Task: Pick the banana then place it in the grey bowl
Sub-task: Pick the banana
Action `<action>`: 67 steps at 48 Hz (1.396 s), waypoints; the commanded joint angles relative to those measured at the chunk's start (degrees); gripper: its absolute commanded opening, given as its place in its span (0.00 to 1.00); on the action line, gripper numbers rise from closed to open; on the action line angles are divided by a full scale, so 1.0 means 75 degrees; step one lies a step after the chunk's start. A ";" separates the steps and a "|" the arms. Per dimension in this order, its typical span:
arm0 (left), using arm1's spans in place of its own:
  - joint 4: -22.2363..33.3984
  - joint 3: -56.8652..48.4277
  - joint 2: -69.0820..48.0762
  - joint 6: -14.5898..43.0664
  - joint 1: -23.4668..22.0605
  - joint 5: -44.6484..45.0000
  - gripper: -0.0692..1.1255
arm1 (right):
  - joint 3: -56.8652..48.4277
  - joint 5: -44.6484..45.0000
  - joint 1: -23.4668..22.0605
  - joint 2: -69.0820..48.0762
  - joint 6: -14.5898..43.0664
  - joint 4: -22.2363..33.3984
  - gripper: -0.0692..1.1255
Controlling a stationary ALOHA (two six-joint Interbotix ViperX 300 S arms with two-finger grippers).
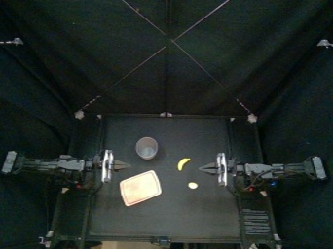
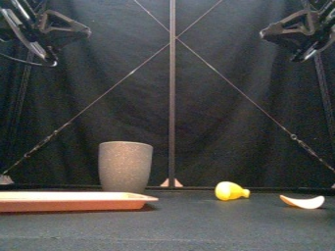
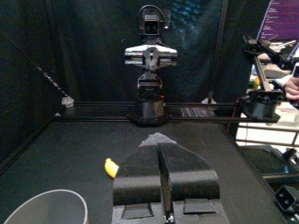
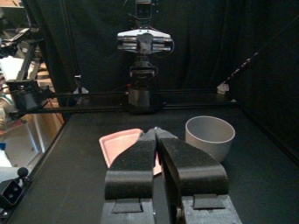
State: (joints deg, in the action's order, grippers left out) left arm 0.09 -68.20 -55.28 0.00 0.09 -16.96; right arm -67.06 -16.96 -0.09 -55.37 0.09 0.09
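The yellow banana (image 1: 184, 163) lies on the black table, right of the tall grey speckled cup (image 1: 147, 148). From the front, the banana (image 2: 230, 191) shows end-on, well right of the cup (image 2: 125, 167). My left gripper (image 1: 115, 167) hangs raised at the table's left side, its jaws shut and holding nothing. My right gripper (image 1: 215, 169) hangs raised at the right side, also shut and holding nothing. The left wrist view has the banana (image 3: 111, 167) and the cup's rim (image 3: 47, 208) beside the shut left gripper (image 3: 163, 145). The cup (image 4: 211, 136) stands past the right gripper (image 4: 158, 133).
A flat pink tray (image 1: 139, 188) lies front left of the banana, low at the left edge (image 2: 72, 201) in the front view. A small pale crescent toy (image 1: 193, 185) rests near the front, right of the tray (image 2: 303, 202).
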 commanded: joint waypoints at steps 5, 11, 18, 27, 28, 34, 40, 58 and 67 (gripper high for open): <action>0.0129 0.0141 0.0082 -0.0035 0.0012 -0.0023 0.06 | 0.0105 0.0047 -0.0516 0.0516 0.0141 -0.0105 0.13; 0.0141 0.0141 0.0082 -0.0012 0.0012 -0.0023 0.06 | 0.0211 0.0316 -0.1148 0.0996 0.0152 -0.0141 0.14; 0.0141 0.0129 0.0082 -0.0012 0.0012 -0.0035 0.06 | 0.0516 0.1348 -0.1910 0.1547 0.0141 -0.0105 0.15; 0.0117 0.0105 0.0082 0.0012 0.0012 -0.0070 0.06 | 0.0586 0.1875 -0.2391 0.2027 0.0105 0.0258 0.39; 0.0105 0.0117 0.0070 0.0012 0.0012 -0.0070 0.06 | 0.0563 0.1852 -0.2426 0.2063 0.0117 0.0305 0.43; 0.0105 0.0117 0.0082 0.0012 0.0035 -0.0094 0.06 | 0.0422 0.1430 -0.2637 0.2285 0.0141 0.0352 0.75; 0.0105 0.0117 0.0082 0.0012 0.0094 -0.0164 0.06 | 0.0434 0.1008 -0.2859 0.2648 0.0141 0.0129 0.95; 0.0094 0.0105 0.0082 0.0012 0.0328 -0.0340 0.06 | 0.1664 0.1371 -0.2496 0.4371 0.0047 0.0246 0.95; 0.0094 0.0105 0.0082 0.0012 0.0375 -0.0352 0.06 | 0.2789 0.3398 -0.2215 0.5402 0.0000 0.1289 0.95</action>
State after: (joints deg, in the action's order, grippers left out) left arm 0.97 -68.20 -55.02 0.00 2.72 -19.25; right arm -50.01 2.81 -17.58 -16.61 0.26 6.77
